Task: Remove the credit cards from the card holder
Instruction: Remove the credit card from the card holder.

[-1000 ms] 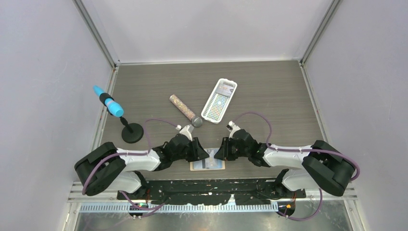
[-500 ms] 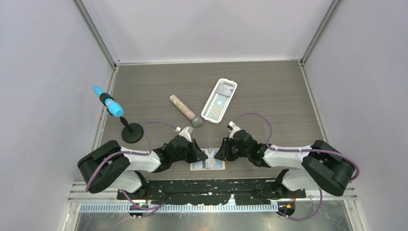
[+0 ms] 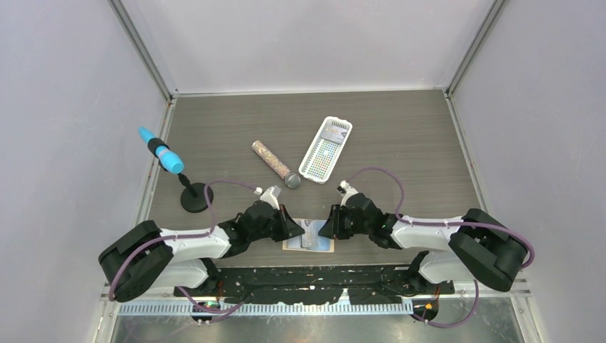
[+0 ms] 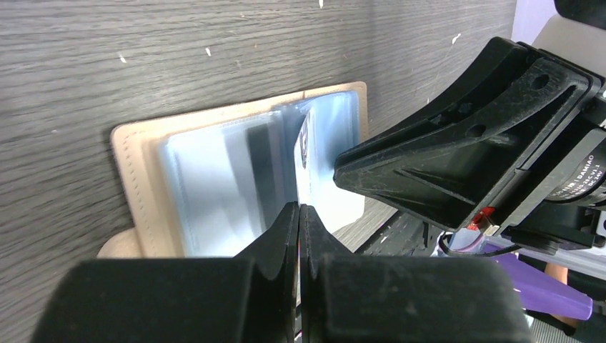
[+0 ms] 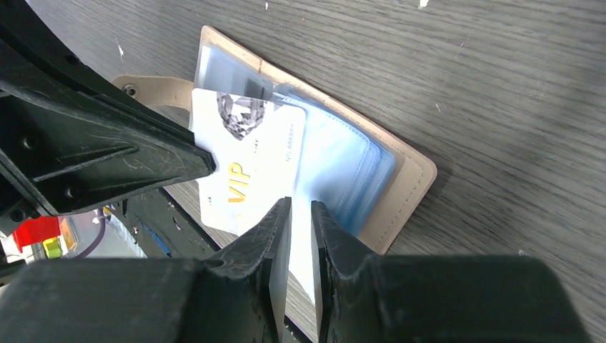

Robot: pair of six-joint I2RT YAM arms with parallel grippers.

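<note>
The tan card holder (image 3: 309, 244) lies open at the table's front edge between my two grippers, its shiny bluish pockets up (image 4: 214, 186). My left gripper (image 3: 294, 229) is shut on a white credit card with gold "VIP" lettering (image 5: 246, 168). The card stands edge-on above my fingertips (image 4: 303, 146) and partly overlaps the holder's pockets. A card with a dark stripe (image 4: 259, 171) sits in a pocket. My right gripper (image 3: 327, 227) is nearly closed on a clear pocket leaf of the holder (image 5: 336, 171), at its right half.
A glittery tube (image 3: 274, 163) and a white slotted basket (image 3: 326, 148) lie further back on the table. A blue marker-like tool on a black stand (image 3: 193, 196) is at the left. The black front rail (image 3: 314, 275) runs just in front of the holder.
The left arm's elbow has swung out to the left and its gripper has turned a little at the holder. The right arm has not moved.
</note>
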